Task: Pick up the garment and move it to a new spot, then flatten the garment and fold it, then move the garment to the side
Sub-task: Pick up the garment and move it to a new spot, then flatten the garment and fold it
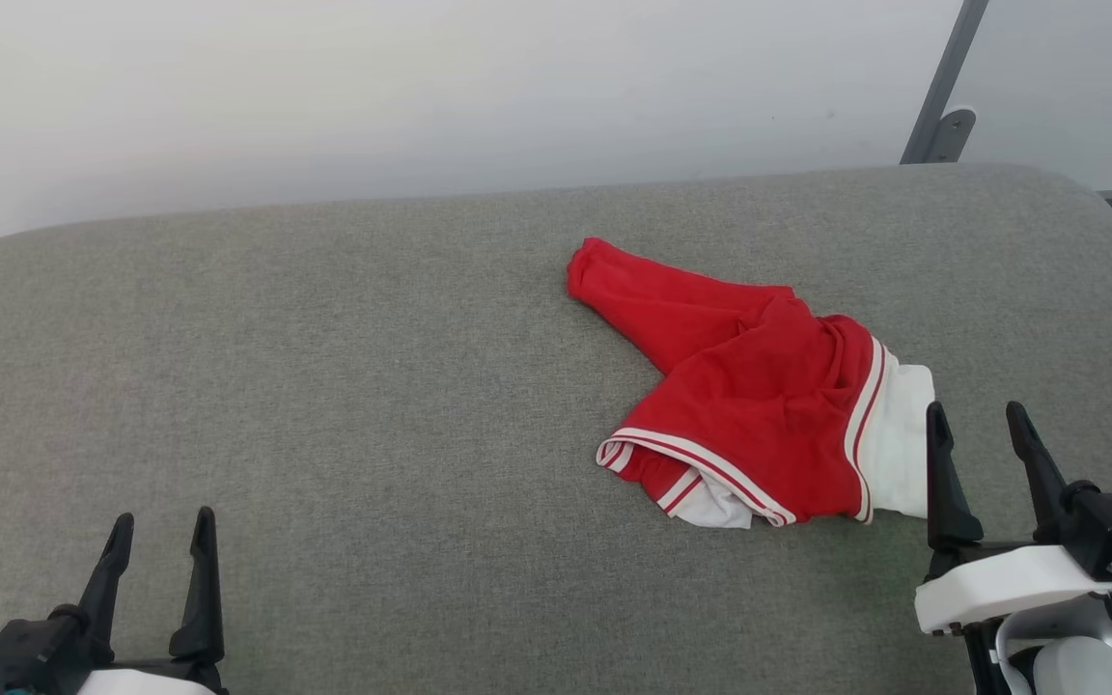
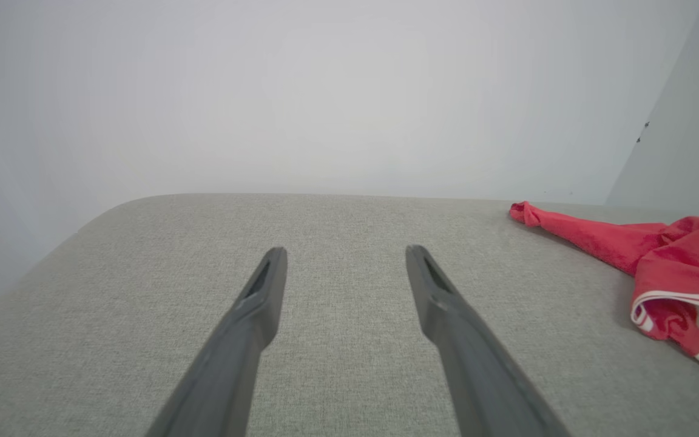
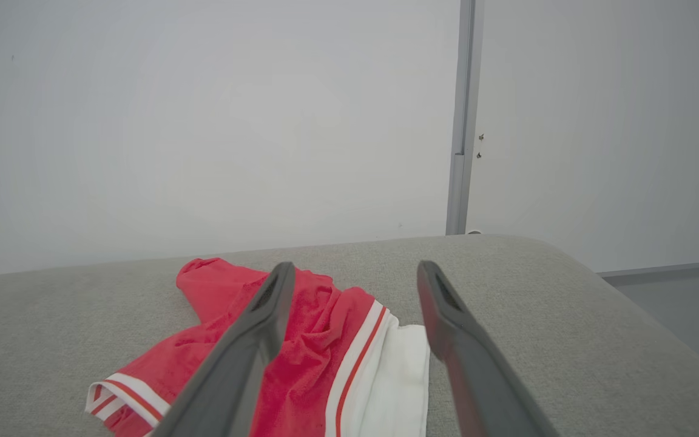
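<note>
The garment (image 1: 744, 386), a bright red shirt with white, striped sleeve ends, lies crumpled on the right half of the grey cushioned surface (image 1: 324, 386). My right gripper (image 1: 979, 421) stands open just right of its white sleeve end, fingers apart and holding nothing. From the right wrist, the garment (image 3: 319, 340) lies under and ahead of my right gripper (image 3: 354, 272). Far away at the lower left, my left gripper (image 1: 163, 526) is open and empty. In the left wrist view, my left gripper (image 2: 345, 255) hovers over bare fabric, with the garment (image 2: 659, 261) off to the right.
The grey surface (image 2: 143, 303) has rounded edges, and a pale wall (image 1: 421, 87) rises right behind it. A grey metal post with a bracket (image 1: 942, 97) stands at the back right. Floor (image 3: 683, 297) drops away past the surface's right edge.
</note>
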